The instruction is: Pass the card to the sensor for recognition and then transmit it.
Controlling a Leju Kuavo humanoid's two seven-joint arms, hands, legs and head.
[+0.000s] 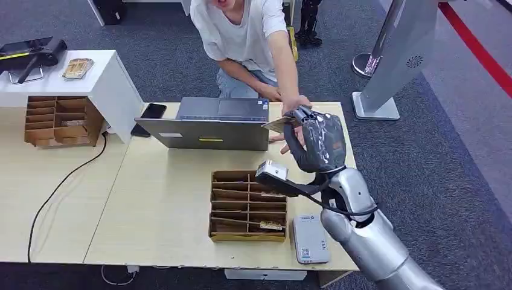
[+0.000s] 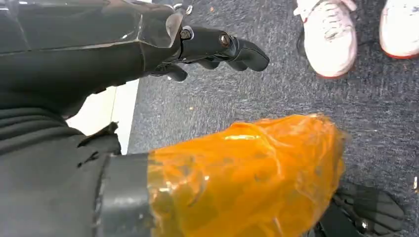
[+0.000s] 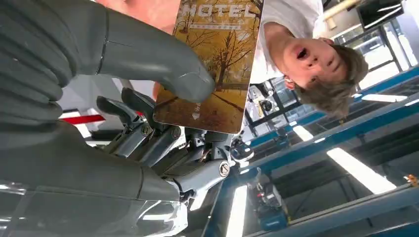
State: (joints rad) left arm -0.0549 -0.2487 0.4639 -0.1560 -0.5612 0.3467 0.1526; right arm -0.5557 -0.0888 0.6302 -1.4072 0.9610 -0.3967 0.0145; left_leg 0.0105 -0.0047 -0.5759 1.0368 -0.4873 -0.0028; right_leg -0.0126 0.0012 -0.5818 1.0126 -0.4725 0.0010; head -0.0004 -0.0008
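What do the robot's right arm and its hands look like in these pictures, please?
The right arm is glossy silver with a black cable looping at the wrist. The right robot hand is dark grey with a ribbed cover and thick grey thumb. The left robot hand has black fingers with visible screws.

head view: high, looking forward and down over the table [image 1: 157,199]. right wrist view: close behind the right hand [image 3: 123,98], tilted up toward ceiling lights; shares the card [image 3: 215,64] and the person [image 1: 247,36] with head view. left wrist view: close behind the left hand [image 2: 148,44], facing down at carpet [image 2: 276,89].
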